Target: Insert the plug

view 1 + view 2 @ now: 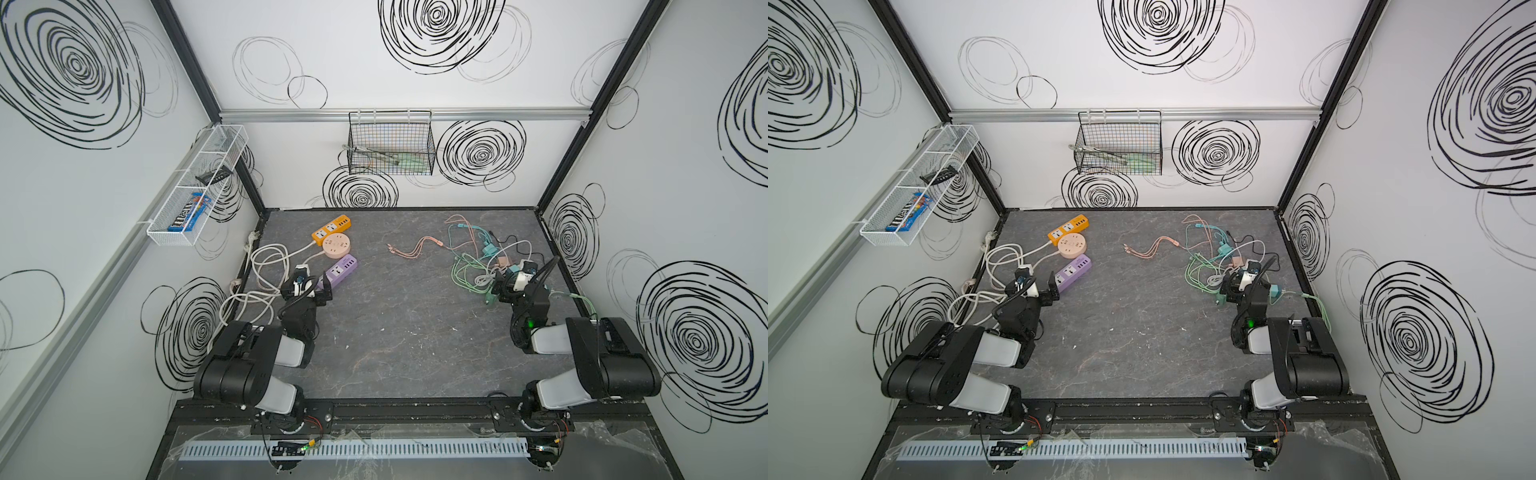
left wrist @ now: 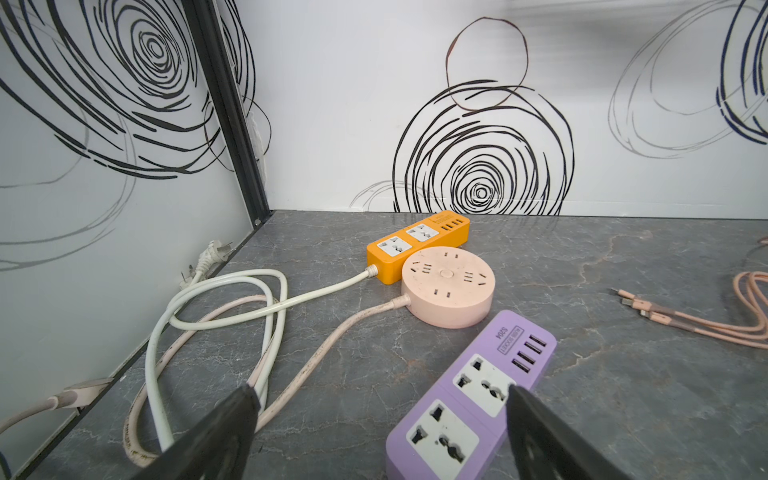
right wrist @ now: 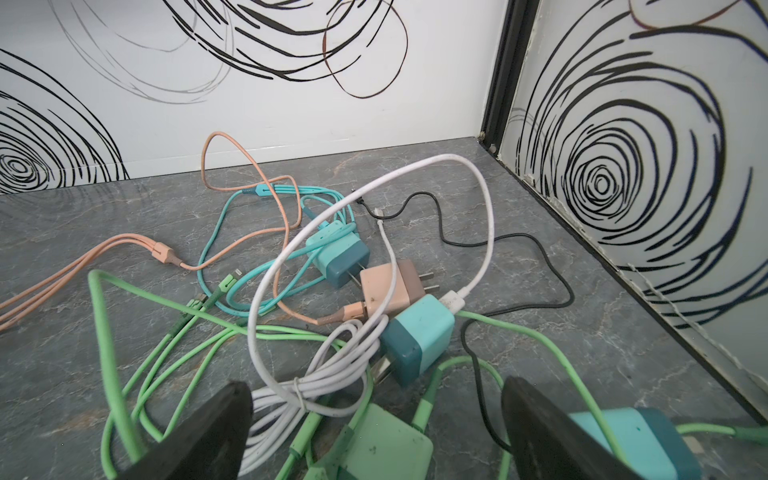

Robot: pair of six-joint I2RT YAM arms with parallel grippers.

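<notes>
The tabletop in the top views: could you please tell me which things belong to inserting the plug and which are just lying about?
Likely for the job: purple power strip, at the open left gripper; a teal charger, in front of the open right gripper.
Lying about: orange power strip; round pink socket; pink multi-head cable; black wire basket; white wall rack.

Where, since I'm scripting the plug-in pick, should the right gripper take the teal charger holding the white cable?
Likely the light body of the teal charger, across its flat sides, with the open right gripper from above. It lies on its side, prongs at one end, white cable at the other; keep both ends free.
</notes>
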